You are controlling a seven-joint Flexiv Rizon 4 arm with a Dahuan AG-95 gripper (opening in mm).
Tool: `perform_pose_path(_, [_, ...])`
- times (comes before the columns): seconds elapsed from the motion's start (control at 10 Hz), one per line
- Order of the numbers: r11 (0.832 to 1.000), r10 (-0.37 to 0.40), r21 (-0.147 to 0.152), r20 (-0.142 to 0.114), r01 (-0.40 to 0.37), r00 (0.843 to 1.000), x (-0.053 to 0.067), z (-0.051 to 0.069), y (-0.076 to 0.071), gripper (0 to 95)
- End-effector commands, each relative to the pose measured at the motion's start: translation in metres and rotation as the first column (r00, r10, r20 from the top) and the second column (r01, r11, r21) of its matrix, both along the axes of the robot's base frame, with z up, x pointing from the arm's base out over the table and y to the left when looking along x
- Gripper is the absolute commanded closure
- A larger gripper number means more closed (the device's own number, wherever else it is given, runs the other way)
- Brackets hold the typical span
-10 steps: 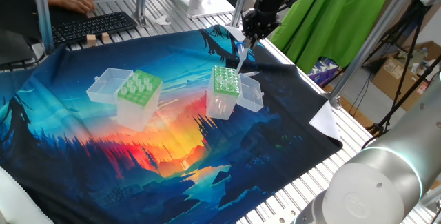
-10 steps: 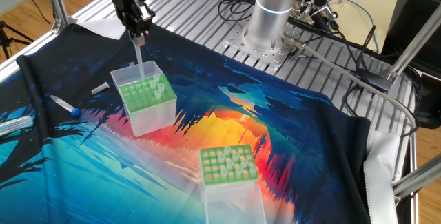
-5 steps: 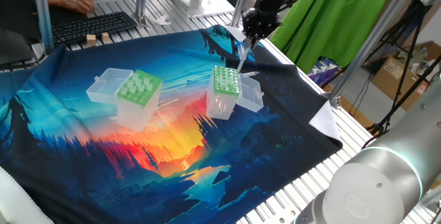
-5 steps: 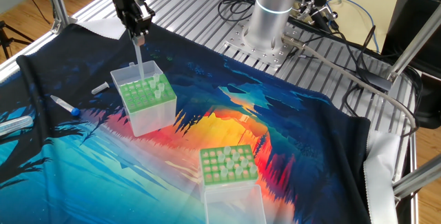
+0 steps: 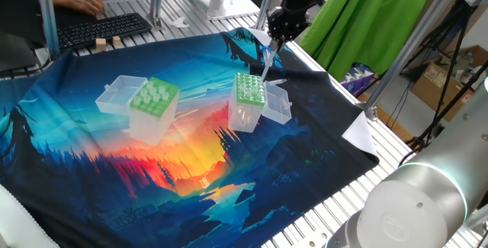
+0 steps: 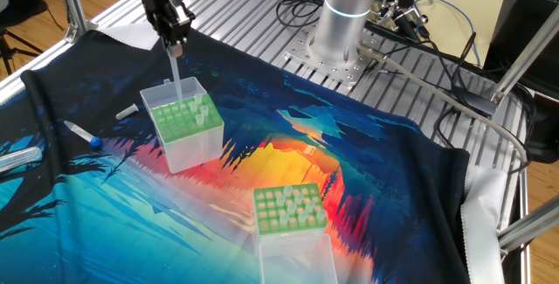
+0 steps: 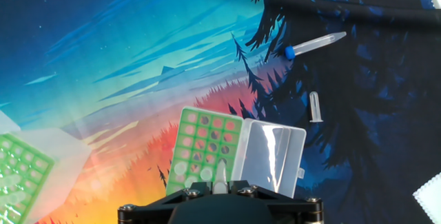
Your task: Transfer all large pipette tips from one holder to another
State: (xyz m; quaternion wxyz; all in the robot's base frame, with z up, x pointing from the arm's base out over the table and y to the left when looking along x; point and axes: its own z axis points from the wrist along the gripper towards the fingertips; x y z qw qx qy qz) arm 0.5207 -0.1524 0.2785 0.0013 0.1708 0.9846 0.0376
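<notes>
**Tip held above destination box**

The gripper points down with its fingers pinched on the wide end of one large pipette tip, which hangs upright, narrow end downward. In the other fixed view the narrow end sits over the far edge of the holed top of the destination box; whether it has entered a hole cannot be told. This box stands on the printed cloth with its clear lid folded open beside it. A few tips already stand at its right side in that view.

The source box, with its light-green plate, stands nearer the camera in that view, well apart from the destination box, still holding several tips.

In the hand view, the held tip shows just above the gripper body, over the green plate. A blue-capped tube and a small clear tube lie on the cloth to the right, apart from both boxes.
</notes>
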Motion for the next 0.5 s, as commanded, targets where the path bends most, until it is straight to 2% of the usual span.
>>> perform_pose_path(0.1, [1.000,-0.010,-0.005,-0.003,0.010,1.000,0.0025,0.0016,-0.0004,95.0])
perform_pose_path(0.5, [1.000,-0.027,0.000,-0.002,0.027,1.000,0.0062,-0.0033,0.0020,95.0])
